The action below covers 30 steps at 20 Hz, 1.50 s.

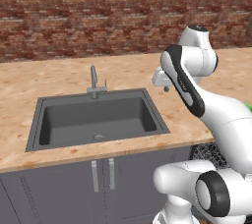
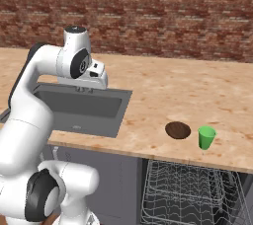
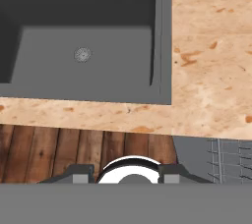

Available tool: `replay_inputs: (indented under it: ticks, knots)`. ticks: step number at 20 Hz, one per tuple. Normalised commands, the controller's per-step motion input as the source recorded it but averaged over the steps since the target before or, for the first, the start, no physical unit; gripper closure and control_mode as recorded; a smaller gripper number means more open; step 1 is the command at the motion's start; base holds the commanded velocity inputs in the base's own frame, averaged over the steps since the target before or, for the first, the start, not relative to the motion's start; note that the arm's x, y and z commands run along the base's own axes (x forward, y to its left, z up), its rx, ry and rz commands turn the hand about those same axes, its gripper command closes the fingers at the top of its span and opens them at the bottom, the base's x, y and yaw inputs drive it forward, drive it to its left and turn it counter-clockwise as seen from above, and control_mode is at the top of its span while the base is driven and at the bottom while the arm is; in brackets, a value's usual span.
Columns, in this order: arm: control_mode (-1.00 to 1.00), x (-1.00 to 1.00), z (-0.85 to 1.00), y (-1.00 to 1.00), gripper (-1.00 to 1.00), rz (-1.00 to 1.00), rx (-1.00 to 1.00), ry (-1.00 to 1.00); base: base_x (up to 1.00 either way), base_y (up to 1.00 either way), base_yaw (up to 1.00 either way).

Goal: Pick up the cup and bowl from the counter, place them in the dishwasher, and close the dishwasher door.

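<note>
Speckled tan bench [image 2: 168, 95]: your gripper [image 2: 84, 91] hovers empty, jaw state unclear; dark brown shallow bowl [image 2: 177, 130] and bright green cup [image 2: 206, 137] stand well right.

- The arm [image 1: 216, 120] is built of rounded, glossy white shells.
- Dark, near-black bands are seen at the joints, one running along the forearm link.
- A black ring with a grey centre is set into the big joint cap [image 2: 42, 195] near the base.
- The top joint is capped by a small dark disc.
- A boxy white hand [image 2: 94, 77] is fitted at the wrist.
</note>
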Motion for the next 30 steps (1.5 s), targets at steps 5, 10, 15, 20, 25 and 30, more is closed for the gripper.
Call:
replay_inputs:
  ticks: [5, 10, 15, 20, 25, 30]
  knots:
    - [-1.0, 0.0, 0.0, -0.08, -1.0, 0.0, 0.0, 0.0, 0.0, 0.0, 0.0]
    - [-1.0, 0.0, 0.0, -0.18, -1.0, 0.0, 0.0, 0.0, 0.0, 0.0, 0.0]
    - [-1.0, 0.0, 0.0, -0.2, -1.0, 0.0, 0.0, 0.0, 0.0, 0.0, 0.0]
    - [-1.0, 0.0, 0.0, -0.18, -1.0, 0.0, 0.0, 0.0, 0.0, 0.0, 0.0]
    - [-1.0, 0.0, 0.0, -0.21, -1.0, 0.0, 0.0, 0.0, 0.0, 0.0, 0.0]
    - [-1.0, 0.0, 0.0, -0.24, -1.0, 0.0, 0.0, 0.0, 0.0, 0.0, 0.0]
